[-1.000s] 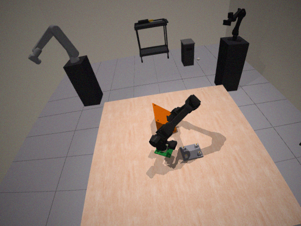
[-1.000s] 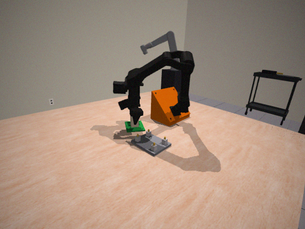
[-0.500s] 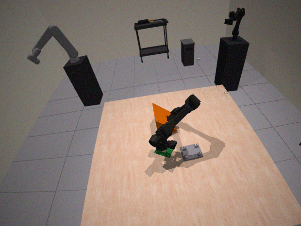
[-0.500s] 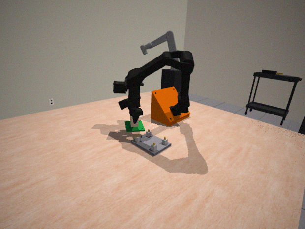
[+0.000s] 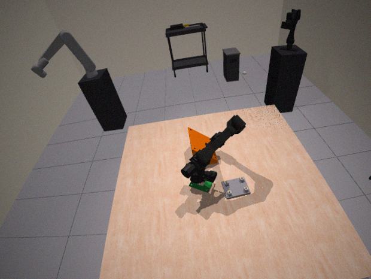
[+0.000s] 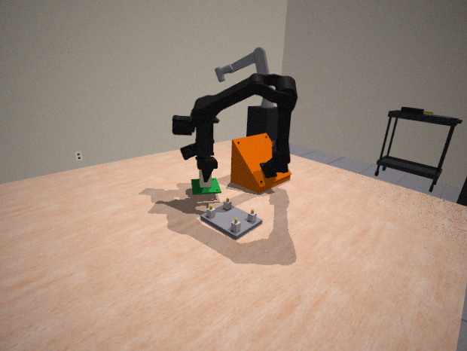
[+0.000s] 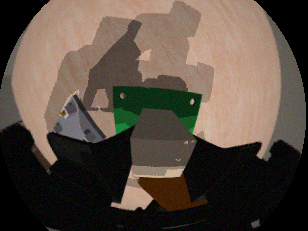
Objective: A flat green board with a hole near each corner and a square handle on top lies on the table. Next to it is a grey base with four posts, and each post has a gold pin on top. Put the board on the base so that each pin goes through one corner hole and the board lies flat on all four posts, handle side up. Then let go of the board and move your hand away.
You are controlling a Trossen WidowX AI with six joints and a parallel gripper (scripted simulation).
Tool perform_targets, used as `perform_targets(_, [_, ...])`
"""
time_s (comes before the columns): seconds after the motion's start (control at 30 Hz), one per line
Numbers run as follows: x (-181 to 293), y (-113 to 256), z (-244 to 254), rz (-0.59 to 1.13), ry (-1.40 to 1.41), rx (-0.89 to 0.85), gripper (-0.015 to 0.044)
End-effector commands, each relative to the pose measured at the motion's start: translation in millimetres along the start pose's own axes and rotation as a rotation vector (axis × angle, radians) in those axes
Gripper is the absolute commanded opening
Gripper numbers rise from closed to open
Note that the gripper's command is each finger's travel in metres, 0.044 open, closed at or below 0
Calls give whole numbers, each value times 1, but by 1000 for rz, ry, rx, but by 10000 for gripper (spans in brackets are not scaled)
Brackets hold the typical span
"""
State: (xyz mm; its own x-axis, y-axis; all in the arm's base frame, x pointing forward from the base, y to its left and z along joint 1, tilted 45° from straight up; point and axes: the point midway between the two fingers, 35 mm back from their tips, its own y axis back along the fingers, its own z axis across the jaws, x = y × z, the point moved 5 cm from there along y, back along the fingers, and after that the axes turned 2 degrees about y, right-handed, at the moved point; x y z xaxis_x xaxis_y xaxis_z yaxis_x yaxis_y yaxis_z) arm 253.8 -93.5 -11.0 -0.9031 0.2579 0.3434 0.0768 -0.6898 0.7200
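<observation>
We look first at the green board, which is up just a little over the wooden table. It looks close to flat, with its square handle on top. Our gripper is shut tight on that handle, one finger on each side.

From the top, we see the grey base near the board, at its 3 o'clock. The base has four posts with gold pins, and the board is not on them. From the side view, the base is at the board's 5 o'clock.

In the top view, a big orange block is at 12 o'clock from the board, partly behind our black arm. Way past the table, a black cart is at 12 o'clock, and a black stand is near 1 o'clock.
</observation>
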Motion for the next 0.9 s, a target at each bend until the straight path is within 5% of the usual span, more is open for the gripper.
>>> perform_targets(0.0, [-1,12,2,-8,15,7,0])
perform_targets(0.87, [1,59,19,0,74,8,0])
